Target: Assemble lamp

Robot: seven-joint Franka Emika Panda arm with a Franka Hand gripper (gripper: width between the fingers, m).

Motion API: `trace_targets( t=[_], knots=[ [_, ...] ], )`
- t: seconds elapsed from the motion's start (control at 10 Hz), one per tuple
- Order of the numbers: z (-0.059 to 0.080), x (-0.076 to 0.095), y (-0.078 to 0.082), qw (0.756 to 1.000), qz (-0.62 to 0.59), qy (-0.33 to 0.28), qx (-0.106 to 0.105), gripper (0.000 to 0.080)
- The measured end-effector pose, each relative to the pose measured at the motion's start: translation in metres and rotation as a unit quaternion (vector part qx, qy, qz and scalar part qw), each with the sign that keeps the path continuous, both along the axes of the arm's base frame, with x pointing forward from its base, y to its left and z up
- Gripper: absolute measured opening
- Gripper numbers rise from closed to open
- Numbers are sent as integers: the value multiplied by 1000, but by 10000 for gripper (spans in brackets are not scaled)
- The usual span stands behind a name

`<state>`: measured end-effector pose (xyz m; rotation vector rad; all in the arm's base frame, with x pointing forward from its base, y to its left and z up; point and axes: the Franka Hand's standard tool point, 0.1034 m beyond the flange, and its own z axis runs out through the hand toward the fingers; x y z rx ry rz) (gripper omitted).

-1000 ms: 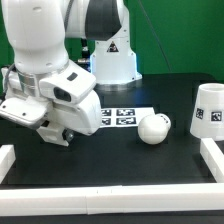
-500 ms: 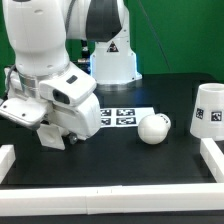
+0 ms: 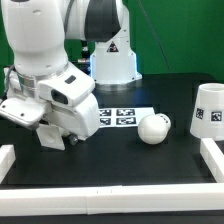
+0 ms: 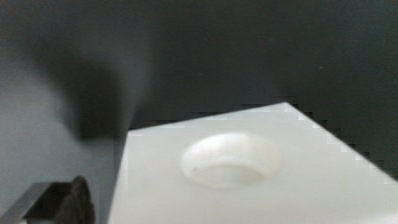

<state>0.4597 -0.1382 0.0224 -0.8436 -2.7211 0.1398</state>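
Wrist view first: the lamp's flat white base (image 4: 267, 190) lies directly under the camera on the dark table (image 4: 178, 60), its round socket (image 4: 231, 162) facing up. One straight edge runs slantwise across the picture towards the single dark finger (image 4: 57, 203) that shows at the corner. So the base sits right beneath the hand, with the socket a little way off from that finger. Being flat and square, it has no long axis to speak of. I would judge the coming move turns on squaring the hand to that near edge. In the exterior view the hand (image 3: 58, 140) hangs low over the table at the exterior view's left. The arm's bulk hides part of the base there. The fingers are parted wide, but I cannot tell whether they have hold of anything, since only one shows. Off to the exterior view's right, just past the marker board (image 3: 120, 117), the round bulb (image 3: 153, 128) rests on the table. The shade (image 3: 208, 108) stands well apart, farther right again.
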Motion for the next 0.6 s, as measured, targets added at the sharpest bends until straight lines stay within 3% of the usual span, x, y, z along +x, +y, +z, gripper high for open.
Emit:
trace_targets(
  t=[0.4, 0.6],
  knots=[
    [44, 8, -4, 999, -18, -33, -16, 698],
    [63, 16, -7, 995, -79, -58, -36, 698]
  ],
)
